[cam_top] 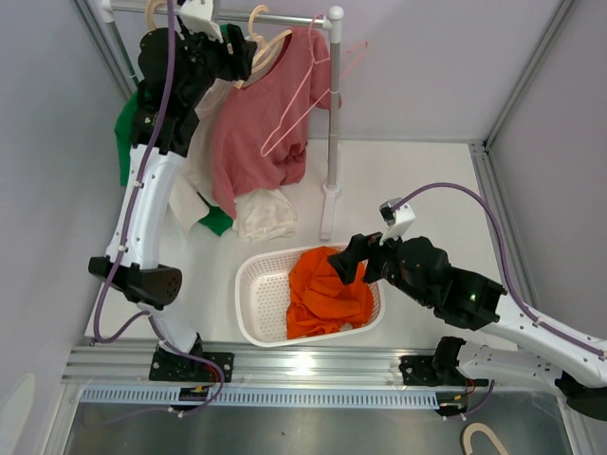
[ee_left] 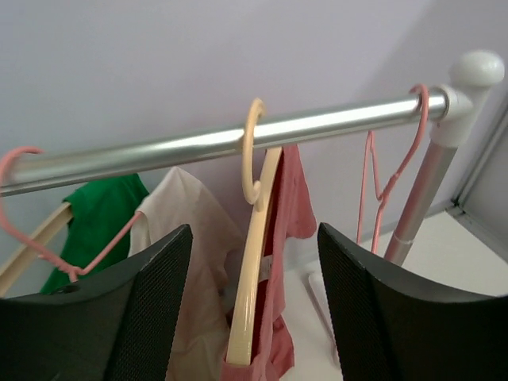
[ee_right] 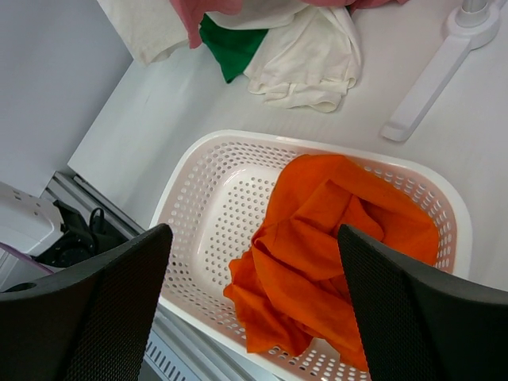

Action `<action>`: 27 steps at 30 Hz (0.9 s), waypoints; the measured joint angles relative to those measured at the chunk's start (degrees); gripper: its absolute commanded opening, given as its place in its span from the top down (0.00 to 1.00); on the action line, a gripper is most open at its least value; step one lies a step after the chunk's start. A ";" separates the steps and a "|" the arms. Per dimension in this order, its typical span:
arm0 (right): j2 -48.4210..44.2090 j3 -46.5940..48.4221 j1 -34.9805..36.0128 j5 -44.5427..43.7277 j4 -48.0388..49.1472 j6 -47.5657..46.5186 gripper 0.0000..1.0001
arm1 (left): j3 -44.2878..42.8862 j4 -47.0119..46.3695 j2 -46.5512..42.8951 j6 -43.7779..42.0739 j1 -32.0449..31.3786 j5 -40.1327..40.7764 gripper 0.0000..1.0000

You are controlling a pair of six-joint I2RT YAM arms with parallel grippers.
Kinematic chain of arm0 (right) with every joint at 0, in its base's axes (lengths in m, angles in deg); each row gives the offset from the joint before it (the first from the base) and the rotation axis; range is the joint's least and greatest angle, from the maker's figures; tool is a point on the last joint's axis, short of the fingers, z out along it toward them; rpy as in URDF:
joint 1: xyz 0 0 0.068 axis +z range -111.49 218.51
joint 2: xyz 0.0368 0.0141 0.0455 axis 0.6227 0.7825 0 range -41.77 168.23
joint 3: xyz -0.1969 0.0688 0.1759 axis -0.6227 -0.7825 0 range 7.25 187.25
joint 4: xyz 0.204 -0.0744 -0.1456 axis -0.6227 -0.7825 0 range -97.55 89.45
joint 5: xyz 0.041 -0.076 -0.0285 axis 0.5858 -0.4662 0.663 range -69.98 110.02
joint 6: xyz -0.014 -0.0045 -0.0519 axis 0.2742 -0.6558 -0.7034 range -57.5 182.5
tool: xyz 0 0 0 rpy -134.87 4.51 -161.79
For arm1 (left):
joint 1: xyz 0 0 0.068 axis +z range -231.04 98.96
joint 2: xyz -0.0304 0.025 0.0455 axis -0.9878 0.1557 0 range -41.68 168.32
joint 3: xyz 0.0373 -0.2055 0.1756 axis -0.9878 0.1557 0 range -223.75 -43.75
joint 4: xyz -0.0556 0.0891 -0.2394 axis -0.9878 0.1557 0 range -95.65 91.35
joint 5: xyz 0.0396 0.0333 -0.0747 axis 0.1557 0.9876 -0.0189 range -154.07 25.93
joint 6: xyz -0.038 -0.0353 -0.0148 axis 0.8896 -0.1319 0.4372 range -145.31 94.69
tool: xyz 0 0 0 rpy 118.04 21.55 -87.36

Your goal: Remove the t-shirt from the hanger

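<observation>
Clothes rail (ee_left: 198, 147) crowded: pink t-shirt (cam_top: 256, 123) on cream hanger (ee_left: 250, 262), mid-rail, between cream garment (ee_left: 190, 230) and bare pink wire hanger (ee_left: 371, 182). T-shirt hem cut off in left wrist view. White basket (ee_right: 238, 139) holding heaped orange garment (ee_right: 317, 238). Left gripper (ee_left: 254, 230) spread wide at rail, contact unclear. Right gripper (ee_right: 254, 230) wide over basket, empty.

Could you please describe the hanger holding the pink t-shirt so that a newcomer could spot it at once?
Find the silver rail at the back of the table. Near its middle hangs a thick cream hanger with the pink t-shirt draped on it. Unlike it, the thin pink hanger nearer the end post is bare.
</observation>
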 measured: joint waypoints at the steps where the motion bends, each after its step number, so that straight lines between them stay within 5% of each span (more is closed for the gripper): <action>1: 0.00 0.00 0.00 0.00 0.00 0.02 0.08 | -0.17 0.50 0.68 -0.22 0.20 -1.36 0.27; 7: 0.17 0.00 -0.02 0.39 -0.02 0.13 0.07 | -0.55 3.02 4.55 -0.87 2.29 -8.22 0.24; 15: 1.31 0.00 -0.13 1.03 0.00 0.15 0.07 | -0.55 3.23 5.62 -1.03 3.39 -9.57 0.37; 27: 1.77 -0.02 -0.92 1.44 0.44 0.26 0.07 | -1.46 2.75 9.09 -1.05 3.39 -12.22 0.39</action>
